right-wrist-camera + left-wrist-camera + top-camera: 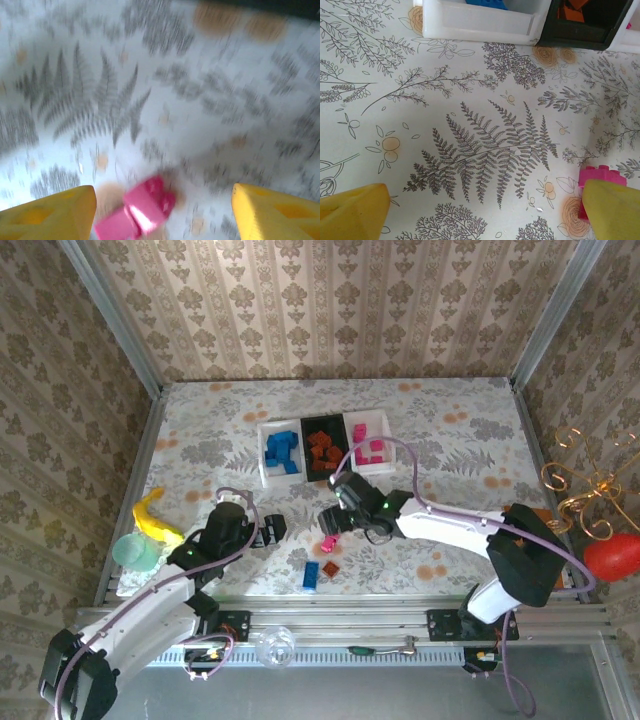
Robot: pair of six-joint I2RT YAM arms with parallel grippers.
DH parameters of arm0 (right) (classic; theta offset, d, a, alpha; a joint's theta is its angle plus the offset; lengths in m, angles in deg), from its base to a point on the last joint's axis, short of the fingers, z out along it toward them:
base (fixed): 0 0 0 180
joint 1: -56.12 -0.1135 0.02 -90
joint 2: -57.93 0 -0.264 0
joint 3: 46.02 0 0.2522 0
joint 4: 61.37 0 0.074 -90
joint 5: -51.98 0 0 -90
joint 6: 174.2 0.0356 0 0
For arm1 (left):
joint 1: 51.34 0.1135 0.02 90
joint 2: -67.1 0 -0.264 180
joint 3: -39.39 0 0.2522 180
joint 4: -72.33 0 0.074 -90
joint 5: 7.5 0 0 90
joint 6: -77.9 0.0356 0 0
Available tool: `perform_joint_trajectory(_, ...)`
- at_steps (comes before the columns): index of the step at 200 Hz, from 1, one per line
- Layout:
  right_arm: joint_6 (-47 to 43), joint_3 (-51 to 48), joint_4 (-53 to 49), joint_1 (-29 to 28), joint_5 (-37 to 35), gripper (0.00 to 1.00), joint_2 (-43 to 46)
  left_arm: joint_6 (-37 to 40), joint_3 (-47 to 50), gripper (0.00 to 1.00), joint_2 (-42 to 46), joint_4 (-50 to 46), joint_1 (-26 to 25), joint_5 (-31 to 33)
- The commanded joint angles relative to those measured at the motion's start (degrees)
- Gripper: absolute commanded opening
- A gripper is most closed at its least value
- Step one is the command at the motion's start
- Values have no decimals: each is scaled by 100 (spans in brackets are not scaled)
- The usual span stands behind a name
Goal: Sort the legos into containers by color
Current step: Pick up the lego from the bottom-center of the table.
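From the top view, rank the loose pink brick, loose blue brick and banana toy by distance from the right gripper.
1. Pink brick, directly beneath the right gripper.
2. Blue brick, toward the table's near edge.
3. Banana toy, far left.

Beige damask-patterned walls (330, 310) are enclosing the desk (460, 450) on its left, far and right sides, with grey metal posts (112, 320) running up at the far corners. A fern-and-flower cloth (470, 150) (white, grey and orange) is covering the desk, and soft light is falling across it.
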Motion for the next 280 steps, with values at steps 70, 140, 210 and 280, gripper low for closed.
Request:
perform_joint_trajectory(70, -763, -71, -479, -1387, -257, 73, -437, -9, -121, 100, -106, 121, 108, 3)
perform_joint_trajectory(140, -917, -65, -422, -1542, -274, 58, -892, -18, -42, 100, 0, 83, 211, -49)
perform_joint_trajectory(210, -980, -314, -201, -1349, -168, 31, -118, 26, -50, 100, -70, 136, 255, -150)
perform_joint_trajectory(280, -785, 307, 390, 213, -73, 28, 844, -1, -68, 100, -110, 199, 264, -170)
